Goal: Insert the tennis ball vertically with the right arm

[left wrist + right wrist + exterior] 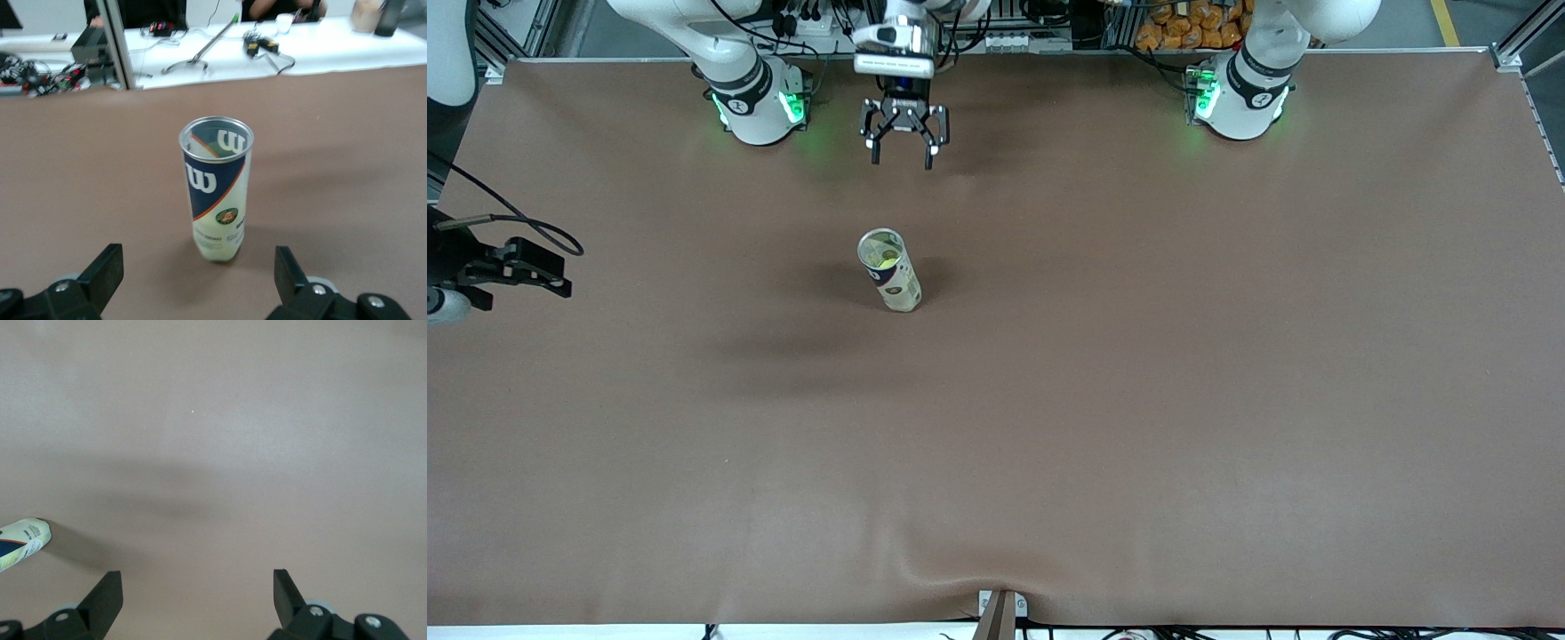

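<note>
1 brown-covered table (1138, 400) carries 2 white jointed arms with black sections, the right arm (751, 93) and the left arm (1249, 89), their bases glowing green.

1 clear plastic tube can (890, 271) with a silver rim stands upright and lidless, nearer the right arm's end. Its navy-and-white label shows 2 white "W" marks, 1 on the outside and 1 seen through the open top. Below them is a small round emblem, and the finer print cannot be read.

The black 2-finger left gripper (903, 162) hangs well above the table strip by the bases, facing the can, fingers spread wide with nothing between them. The black 2-finger right gripper (197, 575) is up over bare cover toward the right arm's end, well apart from the can, fingers likewise spread and holding nothing.

1 yellow-green tennis ball (217, 245) sits in the bottom of the can.
</note>
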Tool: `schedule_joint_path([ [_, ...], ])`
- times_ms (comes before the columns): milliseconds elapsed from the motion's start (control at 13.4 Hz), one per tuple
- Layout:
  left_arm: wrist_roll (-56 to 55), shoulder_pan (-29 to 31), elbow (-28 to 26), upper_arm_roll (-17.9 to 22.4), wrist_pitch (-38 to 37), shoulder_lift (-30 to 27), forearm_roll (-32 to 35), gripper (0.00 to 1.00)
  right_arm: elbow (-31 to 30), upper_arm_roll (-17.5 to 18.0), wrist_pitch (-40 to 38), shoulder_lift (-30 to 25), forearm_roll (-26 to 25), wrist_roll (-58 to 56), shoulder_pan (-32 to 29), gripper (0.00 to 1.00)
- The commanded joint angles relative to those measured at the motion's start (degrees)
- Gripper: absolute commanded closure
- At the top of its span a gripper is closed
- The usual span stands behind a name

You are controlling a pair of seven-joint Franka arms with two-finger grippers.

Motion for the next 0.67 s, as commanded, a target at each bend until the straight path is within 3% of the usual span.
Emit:
schedule_joint_path([
  [0, 8.7, 0.7, 0.3, -0.1, -0.5, -6.0, -10.0, 0.0, -2.7, 1.1, 0.9, -2.6, -1.2, -0.1, -1.4, 0.0],
  [599, 27.3, 6.3, 0.3, 0.8, -8.0, -20.2, -31.4, 0.0, 2.7, 1.2, -1.2, -3.0, -1.2, -0.1, -1.8, 0.0],
])
